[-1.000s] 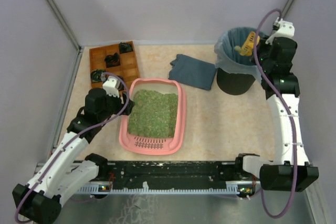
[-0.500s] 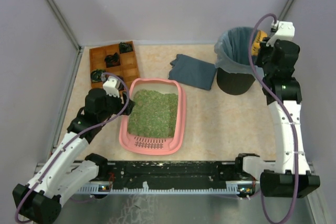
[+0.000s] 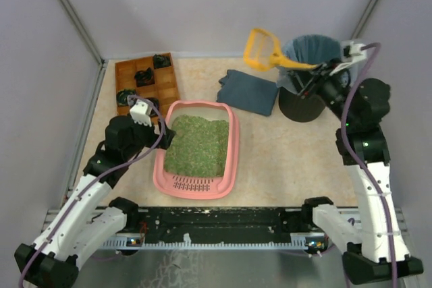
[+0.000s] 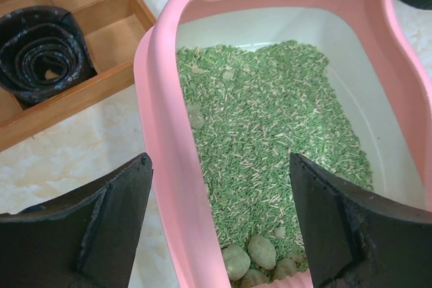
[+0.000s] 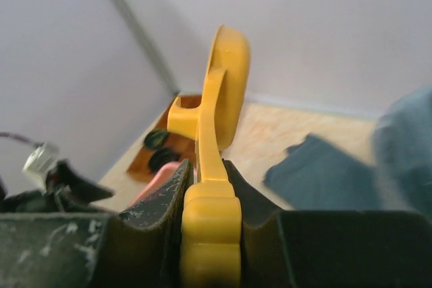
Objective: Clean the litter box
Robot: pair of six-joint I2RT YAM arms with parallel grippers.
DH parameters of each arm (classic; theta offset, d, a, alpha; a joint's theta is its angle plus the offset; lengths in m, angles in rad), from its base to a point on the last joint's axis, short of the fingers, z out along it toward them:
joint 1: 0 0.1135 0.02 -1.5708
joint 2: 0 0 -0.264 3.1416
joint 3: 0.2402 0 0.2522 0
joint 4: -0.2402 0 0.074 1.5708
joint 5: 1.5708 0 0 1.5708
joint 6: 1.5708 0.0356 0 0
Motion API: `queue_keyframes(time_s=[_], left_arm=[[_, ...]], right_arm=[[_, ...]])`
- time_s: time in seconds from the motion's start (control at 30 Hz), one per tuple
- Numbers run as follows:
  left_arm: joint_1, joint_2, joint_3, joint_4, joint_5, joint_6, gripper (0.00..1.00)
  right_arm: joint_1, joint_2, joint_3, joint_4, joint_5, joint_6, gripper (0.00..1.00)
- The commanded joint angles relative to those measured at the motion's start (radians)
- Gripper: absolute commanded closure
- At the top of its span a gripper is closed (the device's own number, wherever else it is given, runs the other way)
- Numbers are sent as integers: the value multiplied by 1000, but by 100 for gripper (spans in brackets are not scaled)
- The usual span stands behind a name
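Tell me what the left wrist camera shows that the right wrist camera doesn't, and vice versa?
Only the left wrist view: green litter in the pink litter box, lumps at its near end, and the open left jaws astride its left wall. Only the right wrist view: the yellow litter scoop clamped edge-on in the right jaws, and the enclosure's grey walls. Both: the litter box (just a sliver in the right view), the wooden compartment tray, the blue-grey cloth and the beige tabletop.
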Motion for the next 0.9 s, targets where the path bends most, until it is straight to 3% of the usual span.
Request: queue_keyframes(time_s=[0.0,0.2,0.37,0.47,0.57,0.7,0.87], left_arm=[[5,-46,-13,88,80,3,12],[1,-109,-56,288,220,29,13],[-90,-57,-29,333,302,89,14],[-248,-83,-66,382,249,211,14],[-337,-138,-137,476,290,353,13],[-365,-128,-151,494,345,488,18],[-372,-60,-126,490,353,556,30]], right_arm=[[235,12,-58,-76,44,108,100],[541,84,-134,-141,260,147,100],[682,179,-175,-140,355,181,100],[730,234,-155,-158,389,177,100],[767,271,-131,-175,405,166,100],[795,302,-111,-183,403,155,100],[813,318,-88,-201,402,138,100]])
